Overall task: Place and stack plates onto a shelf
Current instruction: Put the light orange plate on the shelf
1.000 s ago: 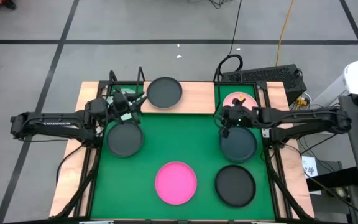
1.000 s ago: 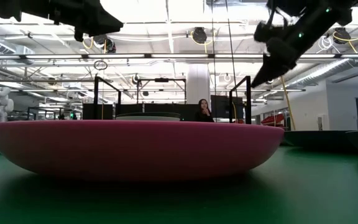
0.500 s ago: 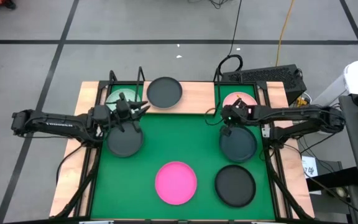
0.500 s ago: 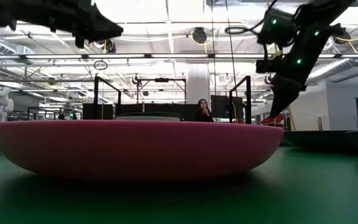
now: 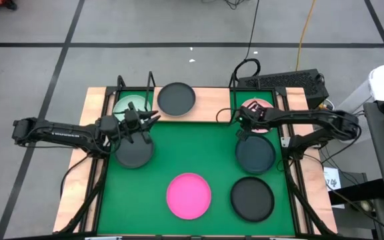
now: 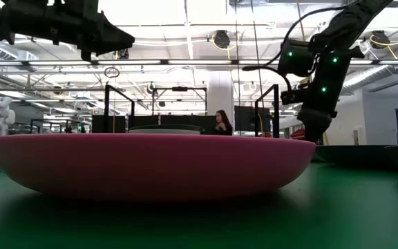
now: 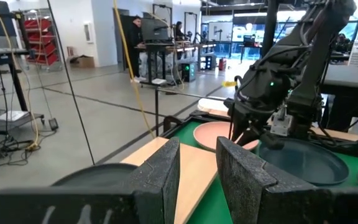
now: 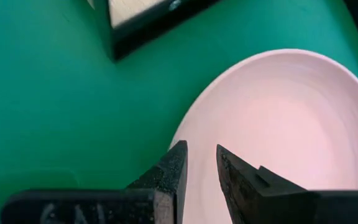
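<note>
Right gripper [image 8: 199, 163] hangs point-down at the pale pink plate [image 8: 278, 143], fingers a narrow gap apart straddling its near rim, not pinching yet. That plate lies on the green mat [image 8: 42, 93] beside the shelf [image 5: 209, 107], which carries one dark plate [image 5: 177, 98]. Looks stiff, light, glossy and likely slippery; grip the rim lip. Left gripper [image 5: 145, 120] hovers slightly parted, empty, over another dark plate [image 5: 133, 150].

A dark plate [image 5: 177, 99] lay flat on the light wooden shelf [image 5: 209, 103]. The mint plate [image 5: 128, 105] and pale pink plate [image 5: 256, 109] flanked it. The magenta plate [image 5: 189, 195] and three dark plates [image 5: 252, 199] lay on the mat.
</note>
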Controlling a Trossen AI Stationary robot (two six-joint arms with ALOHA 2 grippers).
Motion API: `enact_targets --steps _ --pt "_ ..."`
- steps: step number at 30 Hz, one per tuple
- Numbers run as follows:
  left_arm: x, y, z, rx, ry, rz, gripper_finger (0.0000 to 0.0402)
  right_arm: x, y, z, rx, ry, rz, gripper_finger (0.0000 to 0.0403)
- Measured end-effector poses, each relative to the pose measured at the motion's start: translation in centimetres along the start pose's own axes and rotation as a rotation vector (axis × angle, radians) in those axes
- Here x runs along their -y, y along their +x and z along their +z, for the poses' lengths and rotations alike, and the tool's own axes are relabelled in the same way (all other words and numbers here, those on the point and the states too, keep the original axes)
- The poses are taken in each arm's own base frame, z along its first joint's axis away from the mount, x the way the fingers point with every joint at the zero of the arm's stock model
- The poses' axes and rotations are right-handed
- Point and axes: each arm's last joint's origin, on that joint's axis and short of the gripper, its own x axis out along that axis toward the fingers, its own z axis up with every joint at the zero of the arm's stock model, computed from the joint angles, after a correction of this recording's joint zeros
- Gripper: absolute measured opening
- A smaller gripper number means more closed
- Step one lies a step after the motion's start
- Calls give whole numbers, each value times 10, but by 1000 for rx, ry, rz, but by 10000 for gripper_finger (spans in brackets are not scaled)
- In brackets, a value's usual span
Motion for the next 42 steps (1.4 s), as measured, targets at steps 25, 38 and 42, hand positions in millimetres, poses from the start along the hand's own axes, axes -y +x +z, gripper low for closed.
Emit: enact_targets --steps 25,38,42 --pt "0 0 0 -1 19 -14 111 13 16 -12 -9 67 39 70" --pt "0 0 0 -3 19 -15 111 16 -6 -9 102 125 214 71" --pt "0 0 0 -3 19 -15 111 14 0 -9 73 114 211 71"
